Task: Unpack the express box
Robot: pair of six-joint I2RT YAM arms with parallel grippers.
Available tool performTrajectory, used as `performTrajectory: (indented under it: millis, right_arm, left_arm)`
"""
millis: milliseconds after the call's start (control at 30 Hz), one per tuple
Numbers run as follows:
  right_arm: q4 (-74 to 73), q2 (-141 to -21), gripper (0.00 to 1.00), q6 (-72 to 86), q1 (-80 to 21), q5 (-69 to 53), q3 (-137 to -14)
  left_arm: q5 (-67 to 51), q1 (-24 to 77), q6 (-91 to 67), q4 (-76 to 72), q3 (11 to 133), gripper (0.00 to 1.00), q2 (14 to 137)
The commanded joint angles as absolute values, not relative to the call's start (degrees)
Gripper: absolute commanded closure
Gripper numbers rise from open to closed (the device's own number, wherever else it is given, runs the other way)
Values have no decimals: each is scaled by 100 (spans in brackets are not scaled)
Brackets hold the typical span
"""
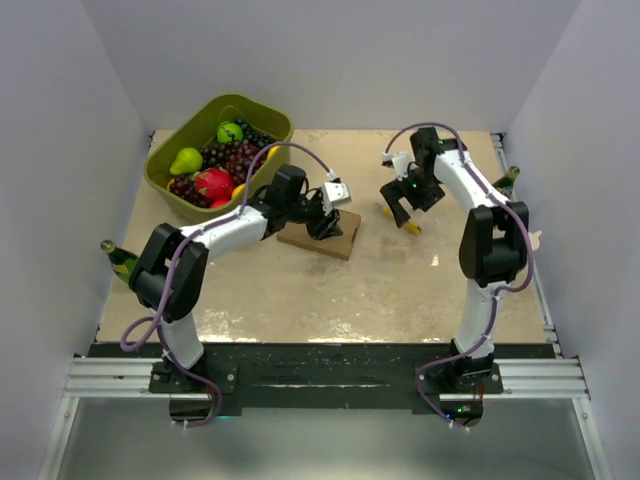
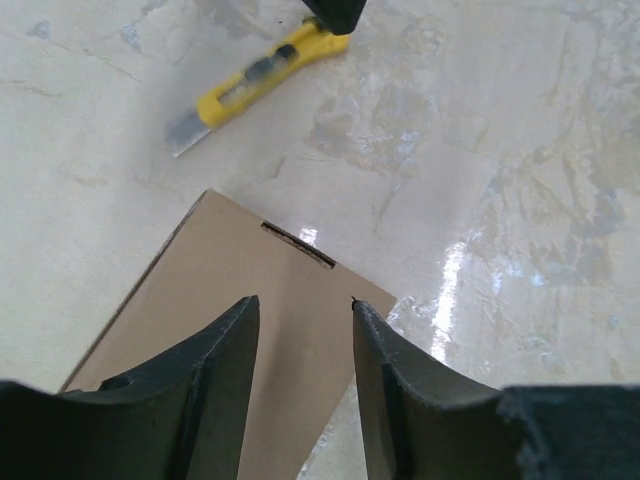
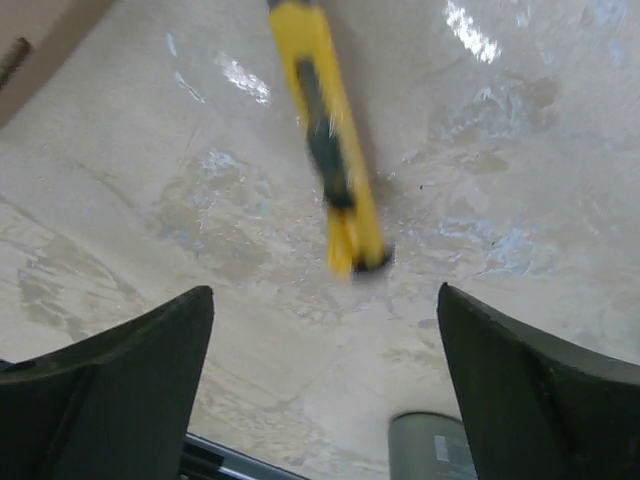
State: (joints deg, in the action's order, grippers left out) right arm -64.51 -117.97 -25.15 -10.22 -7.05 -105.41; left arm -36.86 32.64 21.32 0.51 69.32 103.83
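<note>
- Your left gripper is right over the express box. Its jaws are parted with nothing between them. The box lies flat and closed on the table, near the middle, directly beneath those fingers.
- In the top view the box's long axis runs roughly across the table, a little skewed. The left arm is plainly the nearer one. Your right gripper stands off to the box's right, apart from it.
- The right gripper is spread wide and holds nothing. The yellow utility knife lies on the table just ahead of it. Its length runs away from the wrist camera, so it lies across the line on which the jaws close.
- My judgement: the right gripper has just let go of the knife, with the left arm placed to steady the box.
- The left wrist view shows a narrow slot near the box's far edge and the knife's bare blade end. The top view resolves neither.
- None of the views tells you whether the left fingertips touch the cardboard.
- The right wrist view blurs the knife and shows only a corner of the box at its upper left.
</note>
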Motion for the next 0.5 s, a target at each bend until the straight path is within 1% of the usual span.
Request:
performTrajectory:
  millis: [0,33,67,100,133,167,200,233,267,333,367,400,467]
  right_arm:
    - [-4962,-9885,1,-1837,-791,-1211,-9040]
    - [-4348,-8991,1,-1759,-956,-1265,-8531]
    - [-3254,-8634,1,-1932,-1071,-1213,-7621]
    - [-2869,-8492,1,-2108,-1177,-1309,-7324]
    - [-2622,-8629,1,-2309,-1282,-1788,-7173]
    - [-2480,-8866,1,-2494,-1301,-2124,-7337]
    - [-2566,-9181,4,-2487,-1292,-2371,-7626]
    - [-2706,-10029,8,-2435,-1301,-2564,-8455]
    - [-3168,-10437,12,-2269,-1292,-2993,-8934]
    - [-3506,-11247,18,-1962,-1318,-3382,-10109]
    - [-3228,-11694,18,-1481,-1353,-3427,-10247]
    - [-2973,-11829,16,-1320,-1388,-3419,-10309]
    - [-2900,-12266,13,-1475,-1581,-3654,-10642]
  left_arm:
    - [-4053,3234,1627,370,6821,52,10064]
    - [-3930,3226,1304,282,6699,52,9985]
    - [-3772,3217,1162,203,6497,51,9967]
    - [-3509,3165,1021,133,6417,51,9958]
    - [-3446,3121,724,106,6346,51,9967]
    - [-3437,3068,608,79,6224,51,9949]
    - [-3402,2989,537,88,6153,51,9906]
    - [-3332,2953,536,114,6074,51,9775]
    - [-3270,2918,562,158,6030,50,9713]
    - [-3147,2787,510,272,5916,50,9502]
    - [-3068,2734,458,272,5863,50,9449]
    - [-3024,2629,309,299,5793,50,9413]
    - [-3058,2523,89,273,5555,50,9317]
